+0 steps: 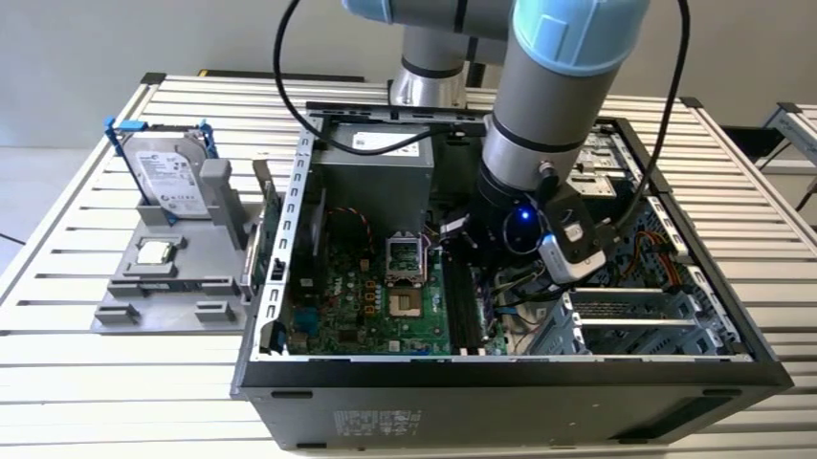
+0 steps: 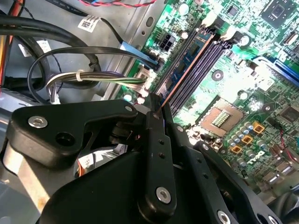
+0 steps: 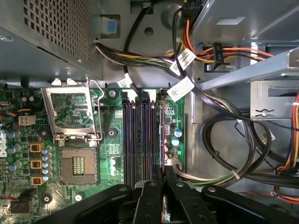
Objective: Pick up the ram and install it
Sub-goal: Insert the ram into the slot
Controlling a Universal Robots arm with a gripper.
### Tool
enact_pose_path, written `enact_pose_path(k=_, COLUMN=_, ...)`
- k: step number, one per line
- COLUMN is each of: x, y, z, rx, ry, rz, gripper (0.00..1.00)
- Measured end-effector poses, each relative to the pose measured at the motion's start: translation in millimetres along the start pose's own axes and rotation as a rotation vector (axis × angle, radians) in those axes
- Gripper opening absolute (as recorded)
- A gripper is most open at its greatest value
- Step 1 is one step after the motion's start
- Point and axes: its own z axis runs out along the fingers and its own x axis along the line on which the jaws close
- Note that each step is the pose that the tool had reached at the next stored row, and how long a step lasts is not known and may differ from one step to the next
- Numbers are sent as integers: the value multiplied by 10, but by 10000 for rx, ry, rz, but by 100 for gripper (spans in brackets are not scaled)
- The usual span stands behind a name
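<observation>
My gripper reaches down inside the open computer case, over the motherboard. In both wrist views its black fingers are shut on the ram, a thin dark green stick seen edge-on. The ram stands on its long edge, lined up with the memory slot closest to the cable bundle, beside the other dark slots. I cannot tell whether it is pressed fully into that slot. The gripper holds the stick near its middle.
A processor socket with its metal frame raised lies beside the slots. Cable bundles and drive-bay metal crowd the other side. Outside the case, a grey stand holds a silver hard drive with blue clips and a small square processor chip.
</observation>
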Motion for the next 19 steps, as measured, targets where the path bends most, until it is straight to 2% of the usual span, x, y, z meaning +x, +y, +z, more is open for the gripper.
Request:
enact_pose_path(k=3, x=1, y=-1, z=1, rx=84, ry=17, rz=-15, gripper=0)
enact_pose_path(k=19, x=29, y=0, z=50, rx=105, ry=24, rz=-223, gripper=0)
